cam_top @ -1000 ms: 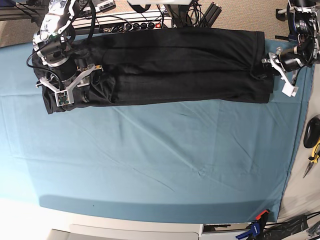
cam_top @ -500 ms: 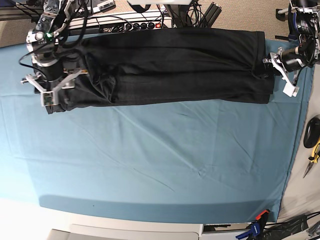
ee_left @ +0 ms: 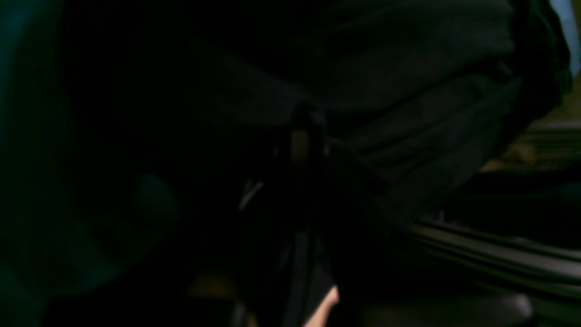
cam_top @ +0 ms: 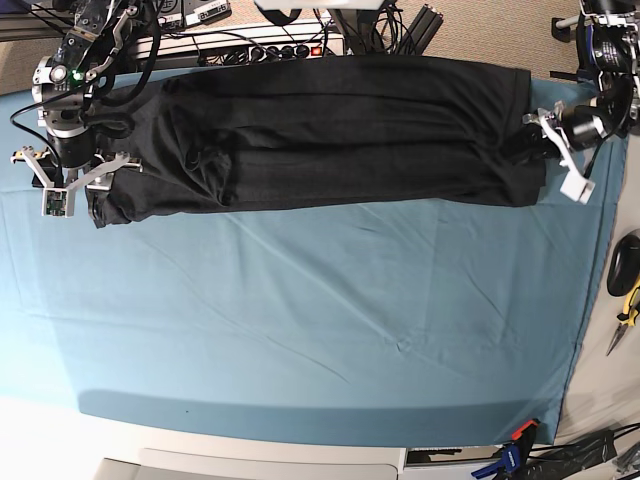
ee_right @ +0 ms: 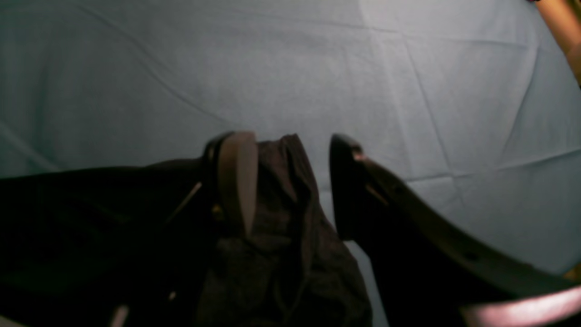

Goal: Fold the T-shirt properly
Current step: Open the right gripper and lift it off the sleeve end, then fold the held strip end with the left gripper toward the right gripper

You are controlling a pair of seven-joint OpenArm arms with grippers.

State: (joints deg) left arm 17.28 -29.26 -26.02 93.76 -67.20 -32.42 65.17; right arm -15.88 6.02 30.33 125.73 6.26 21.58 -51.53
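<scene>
T-shirt shows plain black, no readable writing.

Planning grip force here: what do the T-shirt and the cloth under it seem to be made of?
T-shirt: soft matte black knit, probably cotton; it bunches into limp folds and shows no shine. Teal cloth: thin woven fabric, matte, with sharp creases and fine wrinkles; the fibre cannot be told from these views.
</scene>
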